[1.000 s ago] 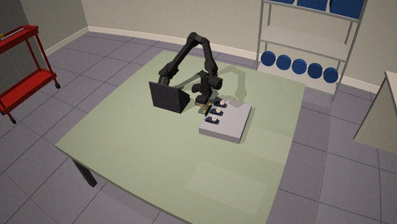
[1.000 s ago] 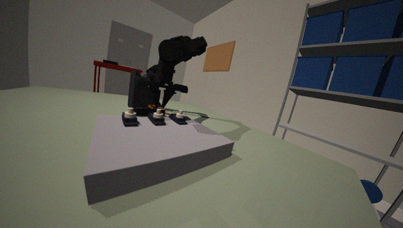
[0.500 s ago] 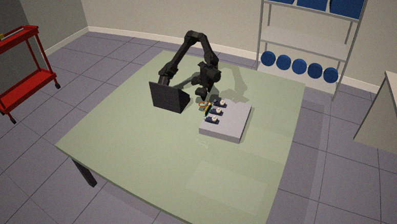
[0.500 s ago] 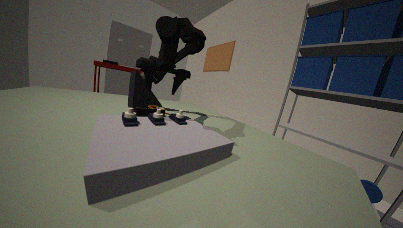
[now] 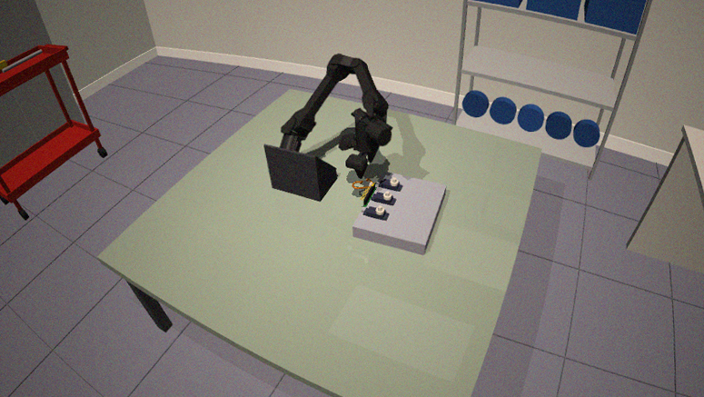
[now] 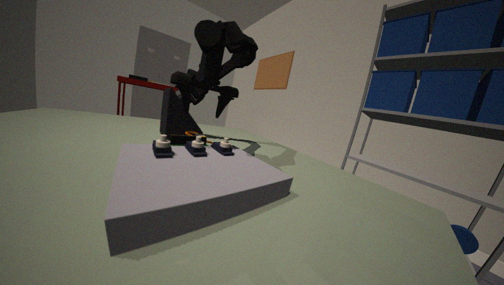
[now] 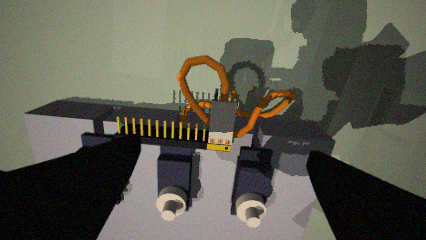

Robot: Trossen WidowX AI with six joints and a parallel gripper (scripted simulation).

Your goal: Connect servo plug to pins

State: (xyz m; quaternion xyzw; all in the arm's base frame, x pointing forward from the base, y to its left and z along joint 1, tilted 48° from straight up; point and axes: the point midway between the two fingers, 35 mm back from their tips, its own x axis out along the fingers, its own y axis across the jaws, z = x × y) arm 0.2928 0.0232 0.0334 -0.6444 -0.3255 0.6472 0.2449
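Pale green table (image 5: 250,256) (image 6: 318,208) (image 7: 75,60) under it all. Jaws of the gripper (image 5: 366,163) (image 6: 205,107) (image 7: 225,150) are spread wide, pinching nothing. Between them in the wrist view, the grey plug (image 7: 221,117) sits at the yellow band (image 7: 218,147), at one end of the pin row (image 7: 160,129); can't tell if it's fully on. Orange wire (image 7: 203,59) loops behind. Way back: red cart (image 5: 43,164) (image 6: 144,84), metal shelves (image 5: 536,81) (image 6: 438,54).
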